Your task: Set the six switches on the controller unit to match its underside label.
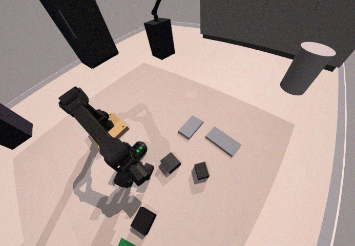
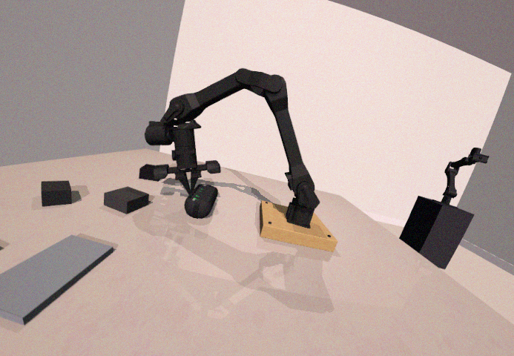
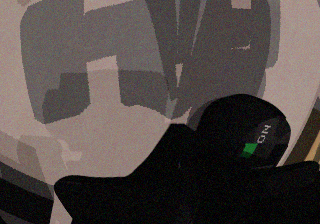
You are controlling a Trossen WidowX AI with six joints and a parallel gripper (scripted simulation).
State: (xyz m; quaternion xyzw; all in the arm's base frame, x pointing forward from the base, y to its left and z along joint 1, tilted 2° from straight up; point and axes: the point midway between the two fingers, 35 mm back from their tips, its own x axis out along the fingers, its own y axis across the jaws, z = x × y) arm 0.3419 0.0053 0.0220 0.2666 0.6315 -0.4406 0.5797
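The dark controller unit sits on the bench with rounded ends, its switch side up. Two green switch ends show in the top view, a row of small green marks in the exterior view, and one green end beside the letters ON in the wrist view. My gripper is shut and empty, pointing down, its tips at the unit's top by the switch row. Whether they touch it I cannot tell. The arm hides part of the unit in the top view. The label on the underside is hidden.
Dark blocks lie around the unit. Two flat grey plates lie farther off. A green piece shows at the near edge. The arm stands on a wooden base.
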